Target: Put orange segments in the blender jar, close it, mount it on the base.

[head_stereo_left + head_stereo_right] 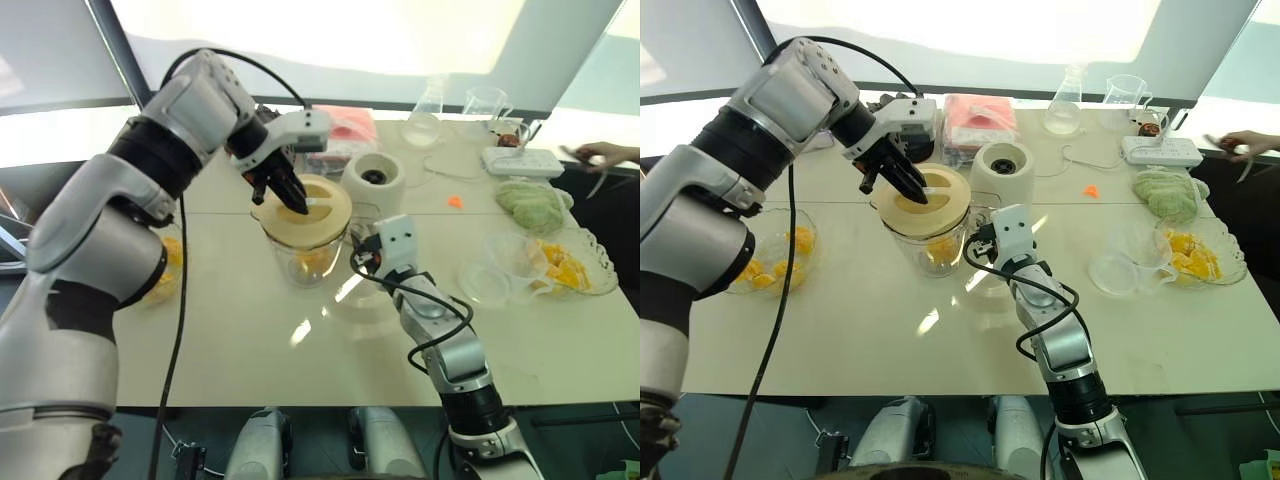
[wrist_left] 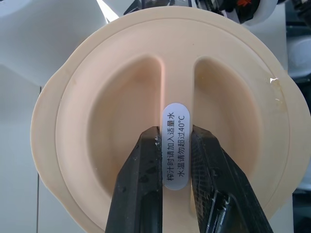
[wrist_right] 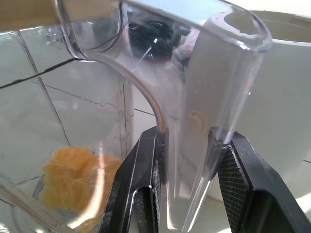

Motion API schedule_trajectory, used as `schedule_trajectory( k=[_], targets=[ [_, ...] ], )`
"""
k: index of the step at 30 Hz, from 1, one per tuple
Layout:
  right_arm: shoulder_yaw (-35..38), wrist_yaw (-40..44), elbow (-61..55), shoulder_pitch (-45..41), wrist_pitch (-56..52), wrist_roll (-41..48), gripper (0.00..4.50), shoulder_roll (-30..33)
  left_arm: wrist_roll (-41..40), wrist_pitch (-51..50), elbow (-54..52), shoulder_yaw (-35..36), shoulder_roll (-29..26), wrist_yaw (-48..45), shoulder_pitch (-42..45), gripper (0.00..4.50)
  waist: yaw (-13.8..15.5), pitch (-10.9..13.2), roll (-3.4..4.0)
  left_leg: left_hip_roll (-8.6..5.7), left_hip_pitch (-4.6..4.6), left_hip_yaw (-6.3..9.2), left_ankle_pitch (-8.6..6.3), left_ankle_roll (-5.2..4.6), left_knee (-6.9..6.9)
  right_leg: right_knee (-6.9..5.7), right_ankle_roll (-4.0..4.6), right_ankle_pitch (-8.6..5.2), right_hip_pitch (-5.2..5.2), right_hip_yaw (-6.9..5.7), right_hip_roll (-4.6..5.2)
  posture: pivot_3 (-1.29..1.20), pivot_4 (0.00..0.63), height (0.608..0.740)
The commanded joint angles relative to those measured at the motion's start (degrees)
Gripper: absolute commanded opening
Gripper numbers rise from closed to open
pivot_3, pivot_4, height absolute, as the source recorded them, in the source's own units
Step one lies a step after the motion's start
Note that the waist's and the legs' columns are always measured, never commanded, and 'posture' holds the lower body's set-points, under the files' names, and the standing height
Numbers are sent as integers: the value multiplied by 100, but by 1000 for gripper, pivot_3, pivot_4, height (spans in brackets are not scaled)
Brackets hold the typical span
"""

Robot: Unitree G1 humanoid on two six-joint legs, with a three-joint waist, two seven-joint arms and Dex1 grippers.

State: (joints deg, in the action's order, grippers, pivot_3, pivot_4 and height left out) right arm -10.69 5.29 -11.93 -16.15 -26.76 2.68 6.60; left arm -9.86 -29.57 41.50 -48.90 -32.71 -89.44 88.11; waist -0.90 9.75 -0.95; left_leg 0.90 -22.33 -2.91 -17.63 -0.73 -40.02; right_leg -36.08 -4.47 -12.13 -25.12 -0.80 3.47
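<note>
Blender jar (image 1: 305, 255): clear, upright on the cream table (image 1: 250, 350), near its middle, just in front of and left of the base. Orange segments (image 3: 73, 177) lie in its bottom.

Lid (image 2: 165, 116): cream, round, resting on the jar's rim; whether it is fully seated cannot be told. A raised central rib bears a white label with printed characters.

Left hand (image 2: 176, 155): reaching down from above onto the lid, its black fingers (image 2: 141, 189) pinched on the central rib, one either side.

Right hand (image 3: 187, 160): level at jar height, on the jar's right side, its two fingers closed on the clear side handle (image 3: 194, 97).

Base (image 1: 374, 178): white, squat, black socket on top, standing on the table just behind the jar and apart from it.

Glass bowl, left (image 1: 765, 262): at the table's left edge, holding more orange segments.

Glass dish, right (image 1: 565, 265): at the right edge, with yellow-orange pieces.

Other items: pale green lumpy cloth (image 1: 530, 205); conical flask (image 1: 427, 115); clear jug (image 1: 487, 105); white power strip (image 1: 522, 160); pink packet (image 1: 980, 115).

Person's hand (image 1: 605, 152): at the far right edge of the table.
</note>
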Motion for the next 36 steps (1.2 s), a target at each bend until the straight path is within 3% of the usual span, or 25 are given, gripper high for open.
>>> schedule_trajectory(
  k=[1,5,12,17,28,36],
  targets=[
    [-76,95,-137,-105,120,-68,1220,-72,615,269,-10,-53,181,-134,-473,217,0,-4,1,0,0,0,0,0,0,-2,1,0,0,0,-1,0,150,740],
    [-51,131,-132,-87,134,-74,1220,-95,1123,602,78,145,320,-249,-511,217,-2,-9,3,0,27,2,0,0,0,-3,4,-1,25,1,-3,0,150,740],
    [-46,69,-88,-73,141,-130,1220,-189,1403,157,179,71,528,-306,-351,217,-5,-9,3,3,73,0,0,0,1,0,-11,-13,66,17,-2,0,150,740],
    [-17,-17,-35,-77,165,-190,1220,-305,1381,-903,-160,-260,595,-306,-334,217,-13,-9,3,3,73,-1,-1,0,5,2,-11,-13,65,21,-3,0,150,740],
    [60,-4,-15,-73,231,-245,1220,-354,2008,-2418,-1392,94,395,77,-1169,217,-13,-64,29,4,88,-4,-2,-1,25,4,-13,-16,67,30,-1,0,150,740],
    [34,23,29,-98,256,-286,1220,-411,2081,-2089,-1223,438,424,310,-1346,217,-10,-114,65,0,95,-2,-2,-1,25,8,-17,-20,75,33,3,0,150,740]
  ],
)
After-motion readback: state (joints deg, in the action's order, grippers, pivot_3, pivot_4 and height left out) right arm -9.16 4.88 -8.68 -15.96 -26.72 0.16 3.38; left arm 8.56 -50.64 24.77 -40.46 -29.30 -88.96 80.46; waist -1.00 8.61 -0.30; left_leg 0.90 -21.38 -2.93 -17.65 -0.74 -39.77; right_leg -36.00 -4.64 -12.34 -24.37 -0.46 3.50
